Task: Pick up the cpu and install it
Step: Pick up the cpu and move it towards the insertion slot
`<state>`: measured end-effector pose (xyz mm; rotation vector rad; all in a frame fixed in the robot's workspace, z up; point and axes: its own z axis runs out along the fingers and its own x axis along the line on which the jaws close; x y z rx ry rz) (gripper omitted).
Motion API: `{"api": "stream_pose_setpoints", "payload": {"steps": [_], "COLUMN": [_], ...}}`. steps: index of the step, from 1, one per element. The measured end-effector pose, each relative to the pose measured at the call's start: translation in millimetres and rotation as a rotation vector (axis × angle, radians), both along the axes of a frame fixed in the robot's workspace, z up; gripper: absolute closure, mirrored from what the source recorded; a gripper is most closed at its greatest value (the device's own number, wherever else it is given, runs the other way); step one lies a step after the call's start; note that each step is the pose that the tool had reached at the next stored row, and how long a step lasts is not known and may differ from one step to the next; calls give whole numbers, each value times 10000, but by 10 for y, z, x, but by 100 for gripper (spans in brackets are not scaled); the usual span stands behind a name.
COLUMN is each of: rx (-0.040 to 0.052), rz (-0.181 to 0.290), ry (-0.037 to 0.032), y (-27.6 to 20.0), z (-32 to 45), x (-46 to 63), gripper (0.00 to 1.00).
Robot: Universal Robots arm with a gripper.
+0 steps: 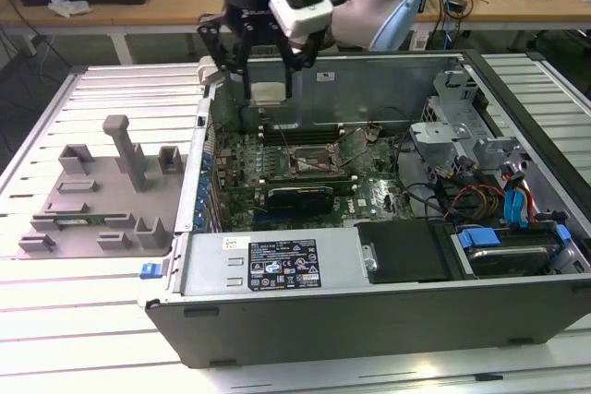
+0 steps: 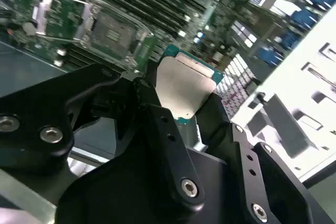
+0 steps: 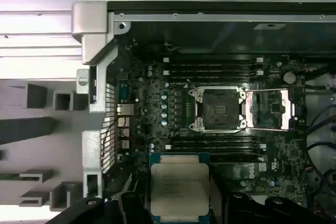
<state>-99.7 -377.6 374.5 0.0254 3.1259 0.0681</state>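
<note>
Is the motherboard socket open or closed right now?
Open and empty: the socket shows its bed bare, lid swung aside; the hand holds the cpu.

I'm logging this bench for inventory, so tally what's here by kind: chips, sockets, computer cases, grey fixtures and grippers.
cpu: 1
open socket: 1
computer case: 1
grey fixture: 1
gripper, shut on the cpu: 1
Total: 5

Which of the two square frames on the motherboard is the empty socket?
The socket is the dark-centred one; the open lid beside it shows green board through its middle. The gripper holds the cpu.
</note>
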Motion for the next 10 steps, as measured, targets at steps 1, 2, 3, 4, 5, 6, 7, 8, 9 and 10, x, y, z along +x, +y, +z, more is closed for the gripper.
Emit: {"api": "stream_pose_setpoints", "payload": {"steps": [1, 2, 3, 4, 5, 6, 7, 8, 9, 10], "rx": [0, 0, 1, 0, 0, 0, 0, 0, 1, 0], "rz": [-3, 0, -2, -1, -1, -3, 0, -2, -2, -2], "ry": [3, 3, 2, 3, 3, 3, 3, 3, 3, 3], "y": [-3, -4, -4, -5, -6, -6, -7, -7, -7, -7], "z": [0, 0, -1, 0, 0, 0, 0, 0, 0, 0], "x": [191, 269, 303, 365, 416, 449, 483, 485, 486, 488], "gripper": [46, 46, 46, 46, 46, 46, 46, 46, 46, 46]}}
